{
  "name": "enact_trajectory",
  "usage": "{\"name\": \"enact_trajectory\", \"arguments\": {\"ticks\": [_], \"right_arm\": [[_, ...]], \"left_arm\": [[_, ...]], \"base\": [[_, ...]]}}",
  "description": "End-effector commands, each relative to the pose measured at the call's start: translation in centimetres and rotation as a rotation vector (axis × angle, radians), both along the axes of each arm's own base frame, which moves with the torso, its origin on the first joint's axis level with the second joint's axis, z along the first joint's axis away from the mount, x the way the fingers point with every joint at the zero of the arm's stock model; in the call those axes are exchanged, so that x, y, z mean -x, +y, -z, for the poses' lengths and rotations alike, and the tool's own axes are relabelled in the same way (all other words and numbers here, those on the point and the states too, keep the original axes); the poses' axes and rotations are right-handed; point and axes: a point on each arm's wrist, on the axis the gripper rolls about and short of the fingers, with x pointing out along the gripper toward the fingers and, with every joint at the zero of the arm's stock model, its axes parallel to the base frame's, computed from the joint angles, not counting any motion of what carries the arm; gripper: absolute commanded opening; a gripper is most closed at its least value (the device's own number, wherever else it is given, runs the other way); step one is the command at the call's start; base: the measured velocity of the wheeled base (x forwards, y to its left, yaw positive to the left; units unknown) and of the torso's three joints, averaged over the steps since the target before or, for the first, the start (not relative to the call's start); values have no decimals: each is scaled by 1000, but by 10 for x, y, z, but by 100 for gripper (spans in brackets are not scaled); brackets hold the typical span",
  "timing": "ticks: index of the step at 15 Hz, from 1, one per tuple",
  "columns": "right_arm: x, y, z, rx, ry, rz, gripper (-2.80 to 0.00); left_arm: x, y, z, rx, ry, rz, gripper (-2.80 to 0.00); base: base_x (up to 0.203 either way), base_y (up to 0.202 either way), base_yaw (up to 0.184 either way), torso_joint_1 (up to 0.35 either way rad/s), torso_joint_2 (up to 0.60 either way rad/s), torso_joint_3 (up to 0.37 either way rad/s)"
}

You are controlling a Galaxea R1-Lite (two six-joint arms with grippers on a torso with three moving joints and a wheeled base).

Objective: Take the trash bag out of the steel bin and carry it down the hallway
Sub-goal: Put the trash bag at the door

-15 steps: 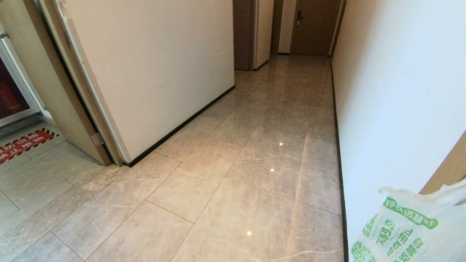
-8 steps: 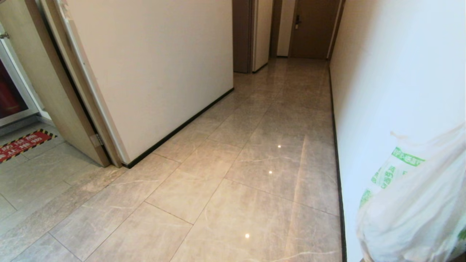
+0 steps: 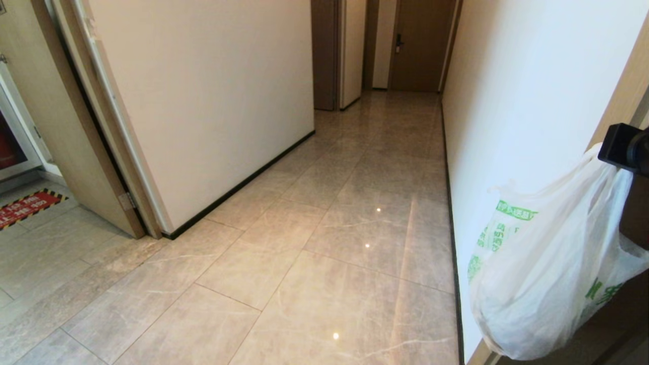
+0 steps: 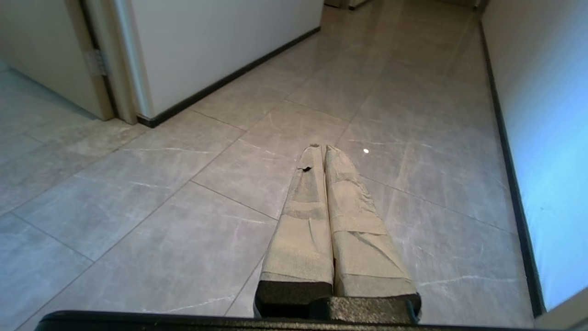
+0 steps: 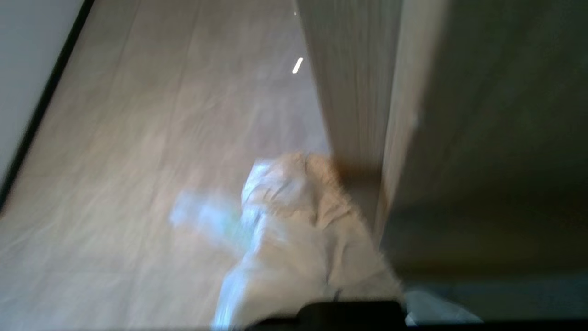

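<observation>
**Bag carried along the right wall of the corridor**

The hallway runs ahead on glossy beige marbled floor tiles, open and bare down its middle all the way to a brown door at the far end. A white wall with a black baseboard bounds it on the right. On the left another white wall ends at a corner beside a wooden door frame. Past that frame a red floor sticker edged in black and yellow stripes carries white writing too small to read.

The trash bag, thin translucent white plastic, hangs just beside the right wall at the near right, clear of the floor. Green printed characters and logos show on its side, but they are creased and cannot be read. Its handle stretches up to the dark body of the right arm at the picture's edge. In the right wrist view the right gripper has its cloth-wrapped fingers pinched together on bunched white plastic, so the bag hangs below the claw, with a wooden panel close alongside.

The left gripper is parked low over the tiles, its padded fingers pressed together and holding nothing.
</observation>
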Motion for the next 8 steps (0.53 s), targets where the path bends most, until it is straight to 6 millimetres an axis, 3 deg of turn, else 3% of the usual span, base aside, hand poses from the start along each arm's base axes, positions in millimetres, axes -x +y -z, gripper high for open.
{"name": "enact_trajectory", "arguments": {"ticks": [1,2,5,8], "right_arm": [[-3,6,32,4,148,-30,-280],[6,7,36,-6,155,-27,-280],[26,5,73,-29,157,-51,-280],[42,7,78,93,-7,-69,-280]], "left_arm": [[0,0,0,1,0,-1,-280],[0,0,0,1,0,-1,-280],[0,0,0,1,0,-1,-280],[0,0,0,1,1,-1,-280]], "base": [[-46,0,-4,2,2,-3],[0,0,0,0,0,0],[0,0,0,0,0,0],[0,0,0,0,0,0]]}}
